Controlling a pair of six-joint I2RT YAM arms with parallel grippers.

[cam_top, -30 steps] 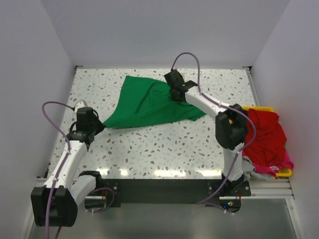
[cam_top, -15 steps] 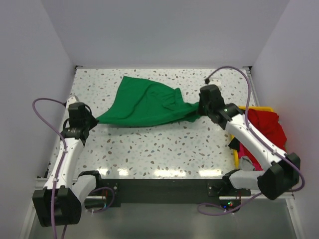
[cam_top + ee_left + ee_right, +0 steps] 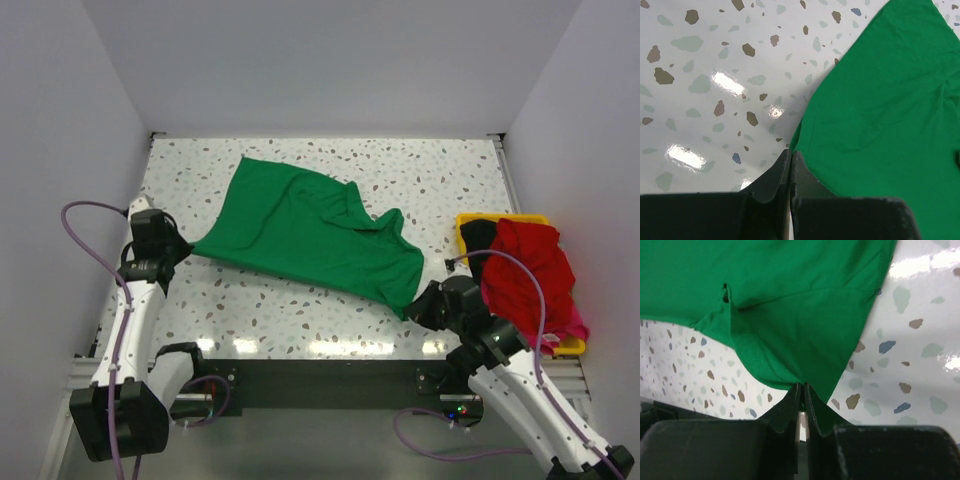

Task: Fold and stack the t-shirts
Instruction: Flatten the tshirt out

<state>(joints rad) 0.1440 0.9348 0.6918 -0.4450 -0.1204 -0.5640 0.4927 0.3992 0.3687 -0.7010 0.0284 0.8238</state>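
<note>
A bright green t-shirt lies spread across the speckled table, stretched between both grippers. My left gripper is shut on its left corner, well above the table; in the left wrist view the jaws meet with the green cloth at their tip. My right gripper pinches the shirt's near right corner close to the front edge. In the right wrist view the fabric hangs from the nearly closed jaw tips. A red t-shirt is heaped in the bin at the right.
The yellow plastic bin stands at the table's right edge, with dark cloth and pink cloth under the red shirt. White walls close in left, back and right. The black front rail runs along the near edge.
The right arm swung from the far middle to the near right, pulling its corner of the green shirt along and spreading the cloth out. The left gripper shifted slightly left, still holding its corner.
</note>
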